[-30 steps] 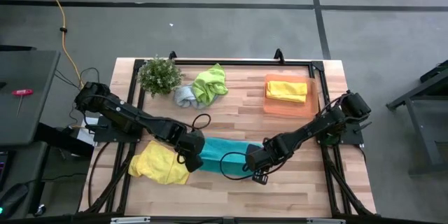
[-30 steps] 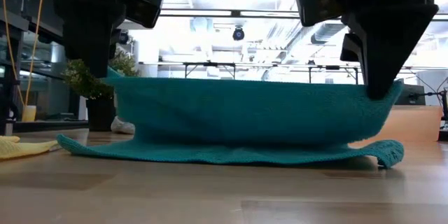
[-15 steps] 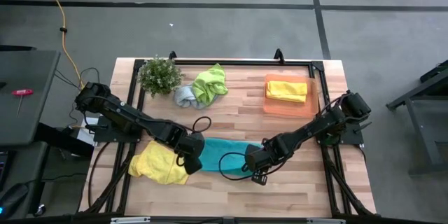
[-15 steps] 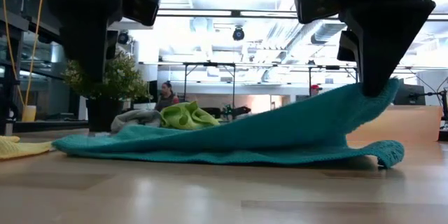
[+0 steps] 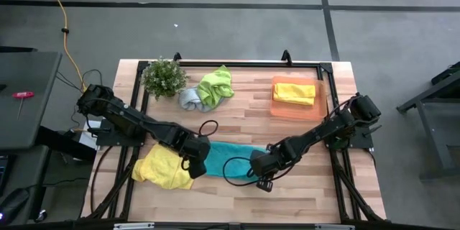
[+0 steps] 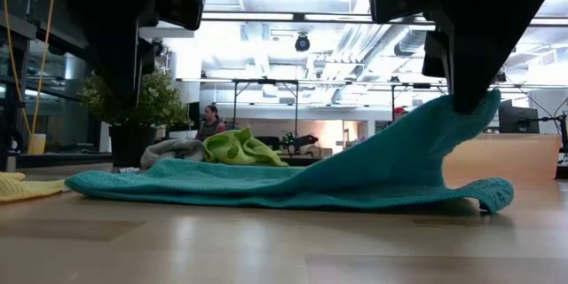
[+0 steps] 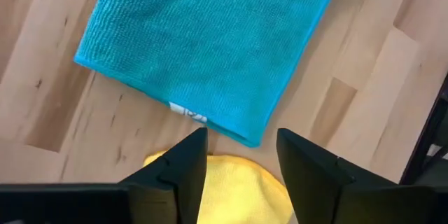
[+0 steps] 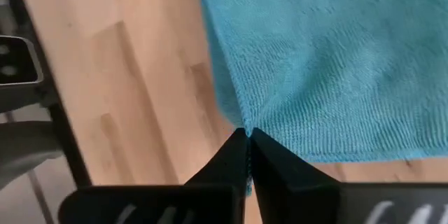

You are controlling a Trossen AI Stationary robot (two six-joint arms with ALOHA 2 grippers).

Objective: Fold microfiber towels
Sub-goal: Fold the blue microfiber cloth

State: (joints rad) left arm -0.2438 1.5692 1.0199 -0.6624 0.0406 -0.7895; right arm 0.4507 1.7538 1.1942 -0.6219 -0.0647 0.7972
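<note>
**Teal towel pinched at one corner, the other end let go**

Grey concrete floor surrounds a pale wooden worktop [image 5: 237, 118] edged by a black frame. Across its near middle lies the teal towel [image 5: 228, 159], stretched between the two arms. The right end effector [image 5: 260, 172] has its fingers pressed tight together on one corner of that towel; in the low view the corner is lifted clear of the wood while the rest of the cloth slopes down and lies flat. The left end effector [image 5: 195, 164] hangs over the towel's other end with its fingers [image 7: 187, 164] spread apart and nothing between them; the left wrist view shows the teal edge lying flat on the wood just beyond them, with a small white label at the hem.

A crumpled yellow towel [image 5: 162, 168] sits just beside the teal one, under the left arm, and the two seem to touch. Toward the far edge, a lime green towel [image 5: 216, 85] is heaped against a pale grey-blue towel [image 5: 190, 98], near a small potted plant [image 5: 164, 77]. A folded yellow towel [image 5: 294, 92] rests on the orange tray [image 5: 277, 109] at the far right.
</note>
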